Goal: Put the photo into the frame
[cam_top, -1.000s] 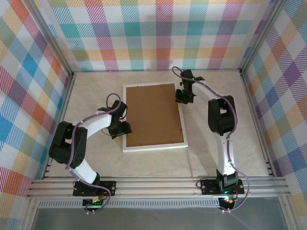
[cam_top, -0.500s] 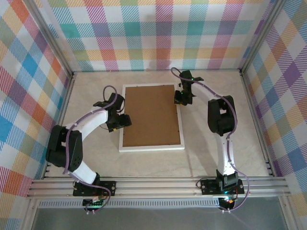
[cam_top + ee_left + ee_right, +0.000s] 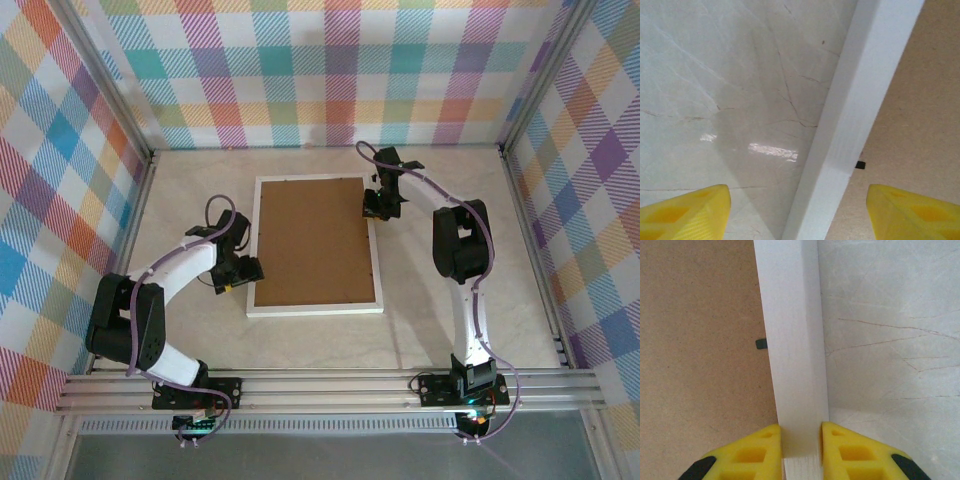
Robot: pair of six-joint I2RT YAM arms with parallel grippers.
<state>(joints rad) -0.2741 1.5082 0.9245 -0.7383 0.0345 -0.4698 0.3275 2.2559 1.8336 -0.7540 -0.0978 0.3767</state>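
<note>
Clamping frame (image 3: 790, 340) rail in my right gripper (image 3: 800, 445), rail running straight ahead; my left gripper (image 3: 799, 210) spread, empty, astride opposite rail, backing board (image 3: 920, 100) to its right

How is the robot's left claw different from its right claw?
The left gripper is wide open, straddling the left edge of the frame; the right gripper is pinched shut on its right edge. The left gripper sits toward the frame's near end, the right gripper toward its far end. Both are yellow-tipped.
</note>
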